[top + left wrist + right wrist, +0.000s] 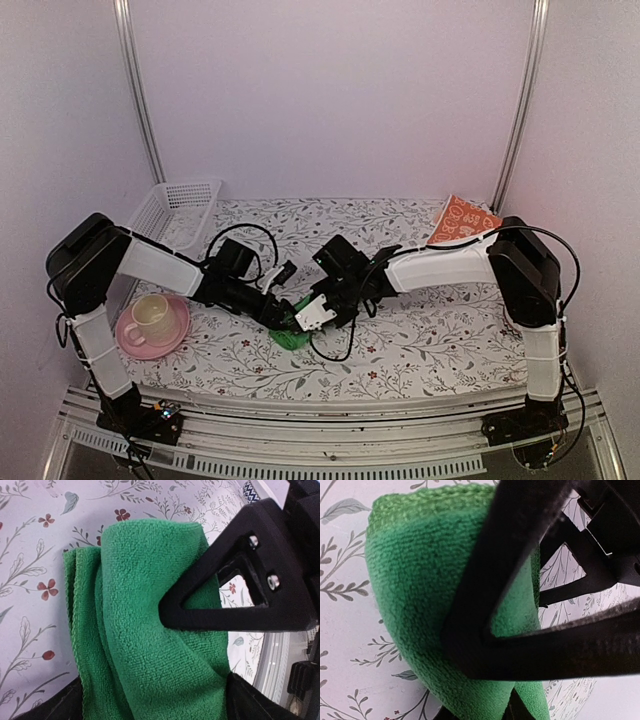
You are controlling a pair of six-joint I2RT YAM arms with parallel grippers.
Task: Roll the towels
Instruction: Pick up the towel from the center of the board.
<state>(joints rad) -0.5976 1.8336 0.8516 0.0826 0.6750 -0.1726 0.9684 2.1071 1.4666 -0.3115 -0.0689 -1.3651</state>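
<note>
A bunched green towel (415,595) lies on a floral tablecloth (345,645), with a black triangular gripper finger (485,580) crossing it from one o'clock toward seven o'clock.

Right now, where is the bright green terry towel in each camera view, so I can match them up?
Top external: the bright green terry towel shows as a small patch just below centre, mostly covered.
Left wrist: it fills the middle of the picture.
Right wrist: it takes up the left and centre.
Shared landmark: the floral-print tablecloth lies under it in all three views.
</note>
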